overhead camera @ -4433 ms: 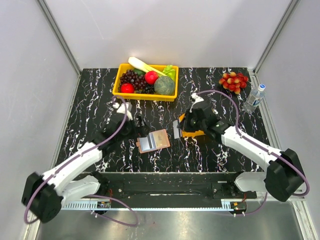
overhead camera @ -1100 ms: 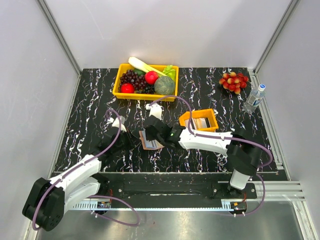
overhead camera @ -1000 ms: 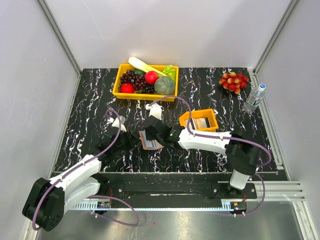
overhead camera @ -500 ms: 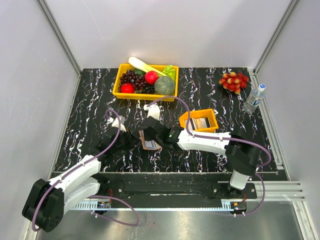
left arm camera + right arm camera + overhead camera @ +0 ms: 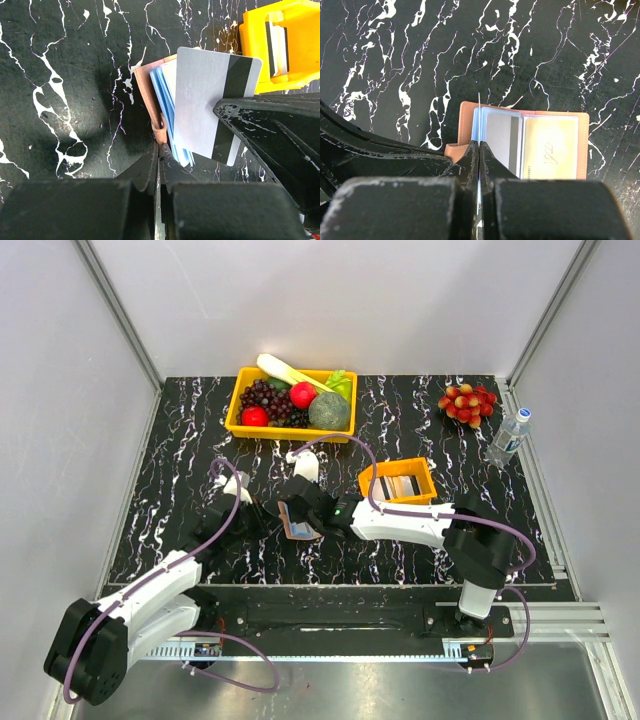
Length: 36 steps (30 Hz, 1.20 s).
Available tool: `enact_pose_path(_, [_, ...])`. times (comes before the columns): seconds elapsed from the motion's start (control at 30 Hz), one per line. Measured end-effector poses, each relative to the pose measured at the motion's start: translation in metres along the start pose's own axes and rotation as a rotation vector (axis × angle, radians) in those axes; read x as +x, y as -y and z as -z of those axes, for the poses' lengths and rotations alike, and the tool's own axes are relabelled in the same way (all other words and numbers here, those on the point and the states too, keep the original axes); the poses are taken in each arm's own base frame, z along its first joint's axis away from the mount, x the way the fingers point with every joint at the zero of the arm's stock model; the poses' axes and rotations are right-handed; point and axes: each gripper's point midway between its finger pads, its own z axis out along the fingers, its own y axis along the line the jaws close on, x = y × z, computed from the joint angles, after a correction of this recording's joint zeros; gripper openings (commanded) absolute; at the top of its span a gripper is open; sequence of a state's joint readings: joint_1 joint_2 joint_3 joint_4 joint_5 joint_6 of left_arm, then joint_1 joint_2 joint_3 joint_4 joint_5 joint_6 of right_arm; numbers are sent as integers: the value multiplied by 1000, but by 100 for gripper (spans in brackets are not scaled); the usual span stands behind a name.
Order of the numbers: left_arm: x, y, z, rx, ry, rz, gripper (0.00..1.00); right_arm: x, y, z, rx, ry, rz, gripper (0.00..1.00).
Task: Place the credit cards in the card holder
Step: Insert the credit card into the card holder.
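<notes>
The tan card holder (image 5: 300, 527) lies open on the black marbled table, left of centre. My left gripper (image 5: 160, 147) is shut on its snap tab (image 5: 159, 131) at the left edge. My right gripper (image 5: 479, 144) is shut on a grey credit card (image 5: 200, 100) with a black stripe, held upright over the pale blue slots (image 5: 162, 92). In the right wrist view this card (image 5: 479, 107) shows edge-on above the holder (image 5: 466, 120). A grey card (image 5: 497, 137) and a gold card (image 5: 550, 145) sit in the slots. More credit cards (image 5: 403, 486) stand in the orange tray (image 5: 372, 480).
A yellow bin (image 5: 240, 412) of fruit stands at the back. A bunch of red fruit (image 5: 467, 402) and a water bottle (image 5: 510, 435) are at the back right. The orange tray (image 5: 250, 45) sits close to the right of the holder.
Since the oldest frame my right arm has swung from the orange tray over to the holder with a card. In the last second it has edged slightly left; the left arm has held still.
</notes>
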<state>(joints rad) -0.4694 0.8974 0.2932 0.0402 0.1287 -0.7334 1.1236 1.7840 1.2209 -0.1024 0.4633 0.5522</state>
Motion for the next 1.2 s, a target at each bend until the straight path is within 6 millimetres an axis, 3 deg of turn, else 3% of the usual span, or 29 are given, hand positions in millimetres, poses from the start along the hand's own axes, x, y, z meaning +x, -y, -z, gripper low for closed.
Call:
enact_pose_path(0.7, [-2,2,1,7,8,-1,0,-15,-6,10,-31,28,-3,0])
enact_pose_path(1.2, [-4,4,3,16,17,-3,0,-9,-4,7,-25,16,3,0])
